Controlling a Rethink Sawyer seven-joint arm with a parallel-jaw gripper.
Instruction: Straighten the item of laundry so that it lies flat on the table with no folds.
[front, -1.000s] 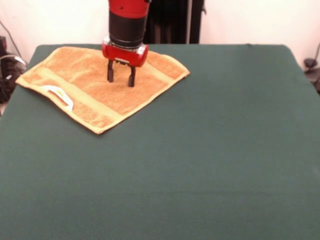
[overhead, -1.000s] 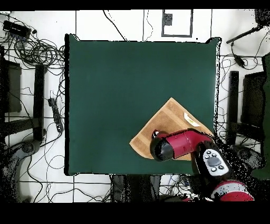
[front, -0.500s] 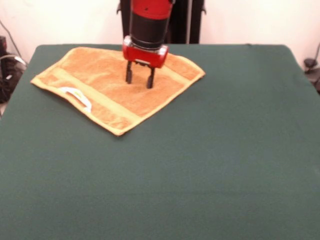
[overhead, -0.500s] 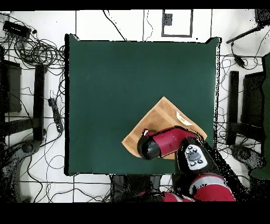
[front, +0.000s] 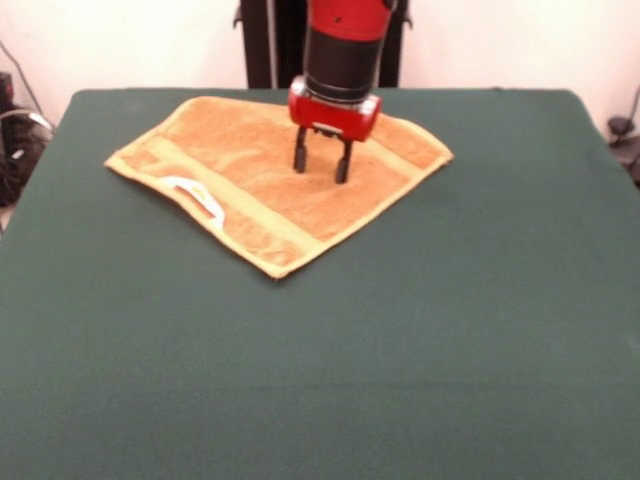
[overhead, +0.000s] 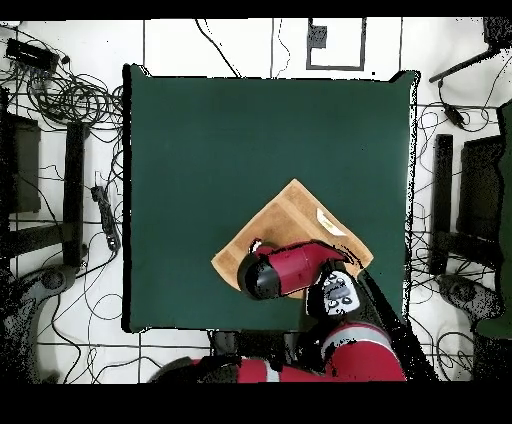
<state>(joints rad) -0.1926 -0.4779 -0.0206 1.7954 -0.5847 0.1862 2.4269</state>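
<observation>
The towel (front: 275, 180) is seen farther along the counter (front: 420, 340) than in the two earlier front views, carried sideways toward the counter's middle together with the end effector (front: 320, 166), whose two fingertips (front: 299, 162) are planted on the cloth. The shift is confirmed in the overhead view, where the towel (overhead: 290, 215) and the red arm (overhead: 290, 272) are both displaced the same way. The shape of the cloth is hardly altered by the drag: it is moved as one piece, not stretched.

The end effector is spread apart, with a clear gap between the fingers, and nothing is clamped; the cloth is merely pressed down from above. The contact point is on the towel's plain middle part, with one paler band (front: 405, 160) just beside it on one side and the other band (front: 240, 200) on the opposite side, beyond which the white label (front: 195, 195) is found at the towel's edge.

For the task, the towel is judged to be almost flat already: it is laid out as a diamond with no large fold visible. Only a slight lift or curl near the label edge is suspected, and this cannot be told for certain. The dragging is judged to serve repositioning or smoothing, and little is thought left to do.
</observation>
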